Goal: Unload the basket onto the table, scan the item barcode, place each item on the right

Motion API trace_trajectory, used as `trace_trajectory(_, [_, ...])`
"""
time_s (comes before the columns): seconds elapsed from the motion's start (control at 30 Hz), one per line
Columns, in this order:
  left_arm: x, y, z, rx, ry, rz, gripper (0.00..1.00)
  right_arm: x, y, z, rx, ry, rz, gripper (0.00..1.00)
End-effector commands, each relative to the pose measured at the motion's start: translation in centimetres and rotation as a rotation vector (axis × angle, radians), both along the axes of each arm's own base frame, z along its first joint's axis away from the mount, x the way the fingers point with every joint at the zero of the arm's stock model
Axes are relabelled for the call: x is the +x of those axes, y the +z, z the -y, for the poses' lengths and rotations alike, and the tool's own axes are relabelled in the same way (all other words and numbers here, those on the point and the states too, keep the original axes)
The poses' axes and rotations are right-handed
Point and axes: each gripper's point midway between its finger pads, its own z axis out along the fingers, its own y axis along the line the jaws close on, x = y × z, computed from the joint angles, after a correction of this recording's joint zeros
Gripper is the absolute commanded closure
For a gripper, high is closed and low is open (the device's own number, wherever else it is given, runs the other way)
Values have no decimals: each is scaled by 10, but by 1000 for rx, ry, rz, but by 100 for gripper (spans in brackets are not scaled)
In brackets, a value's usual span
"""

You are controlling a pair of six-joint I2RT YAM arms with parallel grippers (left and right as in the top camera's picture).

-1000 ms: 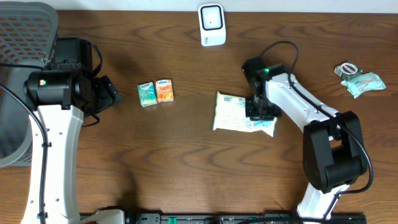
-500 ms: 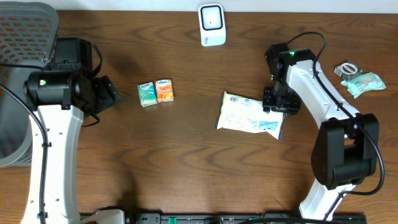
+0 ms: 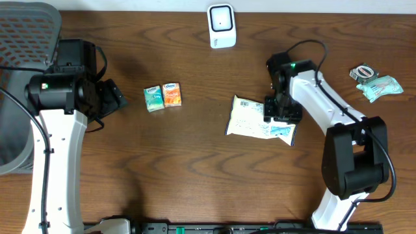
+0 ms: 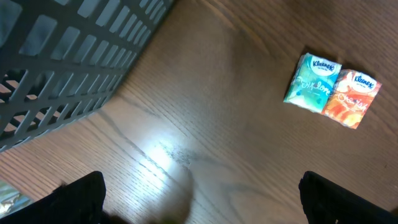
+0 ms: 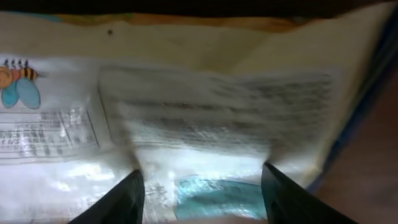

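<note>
Packet, white w/ a blue edge, lies flat on the table, right of centre, print side up. My right gripper sits over the packet's far right end, pointing down at it. On the wrist cam both fingers stand apart, w/ the printed face filling the gap under them. Jaws are released and nothing is pinched. Whether the tips touch the film, I can't tell. Print is too blurred to read.

White scanner stands at the far edge of the table, well apart from the packet, up and to the left of it in the overhead view.

My left gripper hangs over bare wood on the left side, fingers spread wide, empty. Two small tissue packs, teal and orange, lie touching side by side between my left arm and the packet. Grey mesh basket is at far left. A roll of tape and a small teal packet lie at far right, beyond my right arm.
</note>
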Motion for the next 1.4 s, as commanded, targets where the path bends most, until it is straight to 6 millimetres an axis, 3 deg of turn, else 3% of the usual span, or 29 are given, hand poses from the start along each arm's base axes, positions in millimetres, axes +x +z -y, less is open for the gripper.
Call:
trace_trajectory(0.0, [0, 0, -3, 6, 16, -3, 2, -5, -10, -20, 81, 25, -2, 45])
trace_trajectory(0.17, [0, 0, -3, 6, 16, -3, 2, 7, -11, -45, 119, 77, 67, 41])
trace_trajectory(0.33, [0, 0, -3, 6, 16, -3, 2, 24, -7, -54, 138, 99, 142, 37])
trace_trajectory(0.53, [0, 0, -3, 6, 16, -3, 2, 41, 24, -46, 120, 95, 167, 36])
trace_trajectory(0.67, [0, 0, -3, 6, 16, -3, 2, 41, 44, -48, 128, 97, 150, 36])
trace_trajectory(0.87, [0, 0, -3, 6, 16, -3, 2, 38, 46, -83, 190, 165, 169, 35])
trace_trajectory(1.13, [0, 0, -3, 6, 16, -3, 2, 43, 50, -151, 221, 298, 312, 31])
trace_trajectory(1.23, [0, 0, -3, 6, 16, -3, 2, 42, 49, -162, 171, 292, 361, 35])
trace_trajectory(1.37, [0, 0, -3, 6, 16, -3, 3, 39, 45, -160, 68, 267, 404, 39])
